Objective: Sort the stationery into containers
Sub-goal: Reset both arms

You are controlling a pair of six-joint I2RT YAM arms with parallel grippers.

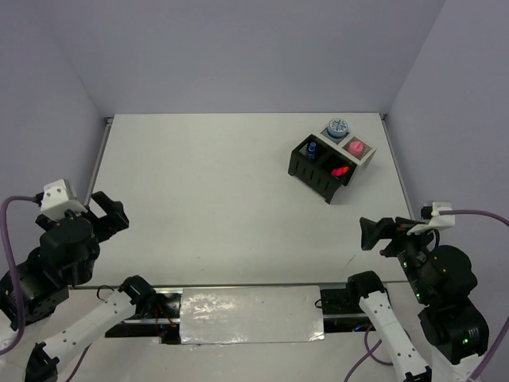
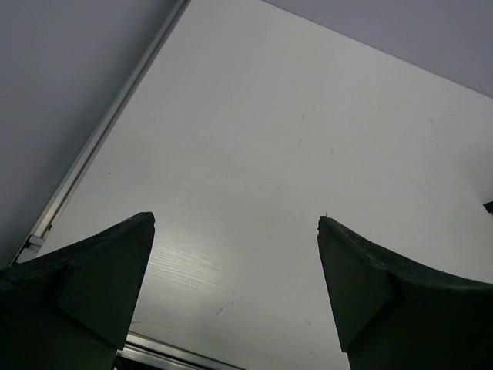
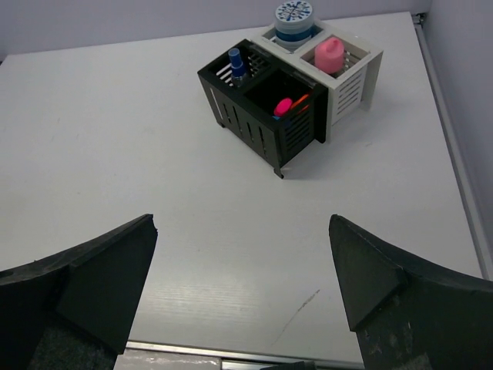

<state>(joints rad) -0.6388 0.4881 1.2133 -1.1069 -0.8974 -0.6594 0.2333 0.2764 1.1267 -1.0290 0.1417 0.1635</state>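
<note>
Sorting task, judged near or at its end. No loose stationery shows on the desk (image 1: 207, 191). All visible items sit in the two boxes at the far right.

The black box (image 3: 246, 127) and the white box (image 3: 370, 81) stand touching, long side to long side, each with two compartments.
- **Black box, left compartment:** a blue-capped pen (image 3: 237, 62) stands upright.
- **Black box, right compartment:** the highlighters (image 3: 285, 105) lean together, showing a pink and an orange cap.
- **White box, far compartment:** a roll (image 3: 295, 15) sits flat with its patterned face up. Whether a second roll lies under it cannot be told.
- **White box, near compartment:** a pink capsule (image 3: 330, 55) stands on end.

Long items appear grouped in the black box and squat ones in the white. This suggests sorting by shape.

The left tool (image 1: 111, 211) and the right tool (image 1: 372, 232) are both spread wide and hold nothing. Each hangs over the near edge, well apart from the boxes. This looks like a parked pose, with the right wrist camera aimed at the boxes.

No brand, label or readable writing is visible. The roll's blue-white face is pattern only at this resolution.
</note>
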